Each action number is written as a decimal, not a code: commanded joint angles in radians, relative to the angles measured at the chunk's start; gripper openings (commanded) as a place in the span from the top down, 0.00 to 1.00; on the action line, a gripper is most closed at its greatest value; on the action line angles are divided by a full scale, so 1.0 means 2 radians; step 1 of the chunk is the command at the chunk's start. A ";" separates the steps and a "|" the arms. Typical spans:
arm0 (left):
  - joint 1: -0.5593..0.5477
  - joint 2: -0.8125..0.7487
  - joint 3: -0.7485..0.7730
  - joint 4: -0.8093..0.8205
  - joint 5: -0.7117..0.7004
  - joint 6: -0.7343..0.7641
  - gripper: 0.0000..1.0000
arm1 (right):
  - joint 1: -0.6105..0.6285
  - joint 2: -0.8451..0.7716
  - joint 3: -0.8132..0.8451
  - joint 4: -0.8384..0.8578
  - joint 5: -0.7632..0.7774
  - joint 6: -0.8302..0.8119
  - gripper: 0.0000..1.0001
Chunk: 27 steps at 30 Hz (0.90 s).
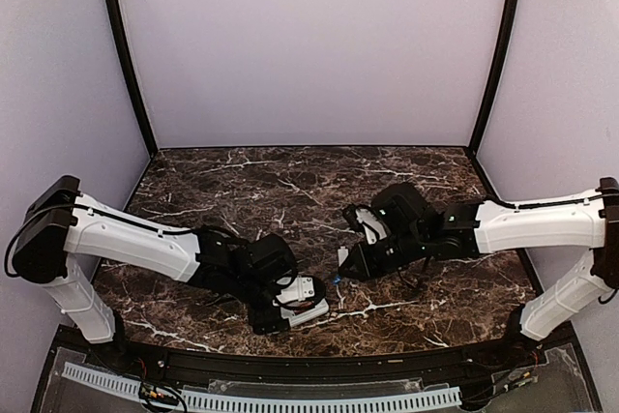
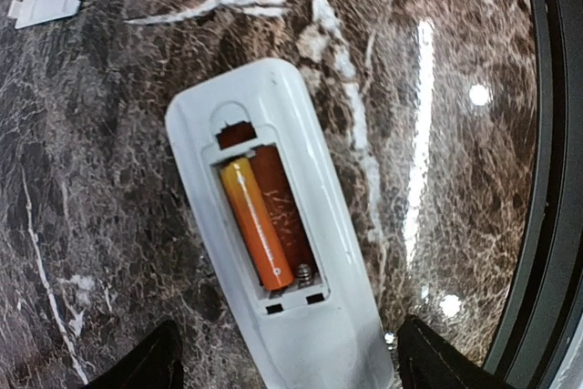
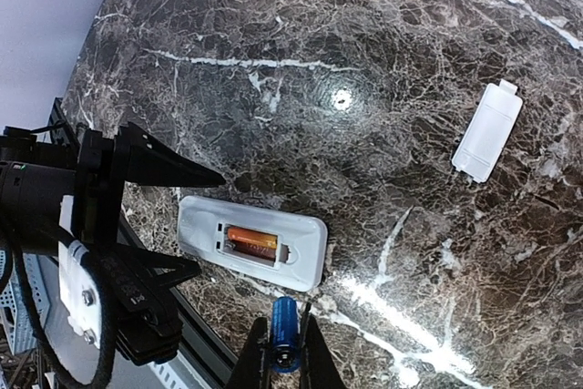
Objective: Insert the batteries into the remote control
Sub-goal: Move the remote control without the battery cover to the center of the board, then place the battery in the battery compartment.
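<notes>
The white plastic remote control (image 2: 330, 225) lies back-up by the near edge of the counter (image 3: 364, 25), its lidless bay holding one glossy orange-red battery (image 2: 258, 225), the slot beside it bare. The left hand (image 2: 291, 357) stands wide astride it, gripping nothing, likely to hold it steady. Just right, the right hand (image 3: 285, 345) pinches the smooth blue battery (image 3: 284, 325), and the flat cover (image 3: 487, 132) lies well apart.

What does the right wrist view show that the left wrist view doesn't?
Only the right wrist view: the blue battery pinched in the right gripper, close to the long side of the remote control.
Only the left wrist view: the spring contact at the end of the bare slot beside the orange battery.
Both: the remote control lying back up with the orange battery seated, the detached cover on the table, and the open left gripper straddling the remote control.
</notes>
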 commanded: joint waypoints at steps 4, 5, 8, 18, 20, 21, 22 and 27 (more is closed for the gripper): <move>-0.002 -0.072 -0.029 0.051 0.011 -0.156 0.18 | -0.016 -0.008 0.006 0.012 -0.021 -0.008 1.00; -0.002 -0.084 -0.036 0.056 -0.001 -0.171 0.18 | -0.016 -0.006 0.005 0.018 -0.026 -0.005 1.00; -0.002 -0.109 -0.071 0.069 -0.043 -0.250 0.19 | -0.014 -0.005 -0.009 0.053 -0.040 0.022 1.00; -0.038 -0.139 -0.150 0.100 -0.083 -0.295 0.22 | 0.023 0.068 -0.009 0.150 -0.040 0.072 1.00; -0.047 -0.132 -0.156 0.113 -0.084 -0.284 0.22 | 0.028 0.091 -0.006 0.167 -0.054 0.077 1.00; -0.048 -0.129 -0.156 0.115 -0.087 -0.285 0.21 | 0.032 0.104 -0.001 0.171 -0.061 0.078 1.00; -0.048 -0.120 -0.157 0.115 -0.091 -0.285 0.21 | 0.035 0.116 0.006 0.172 -0.065 0.078 1.00; -0.048 -0.100 -0.156 0.120 -0.091 -0.287 0.21 | 0.042 0.151 0.019 0.181 -0.079 0.084 1.00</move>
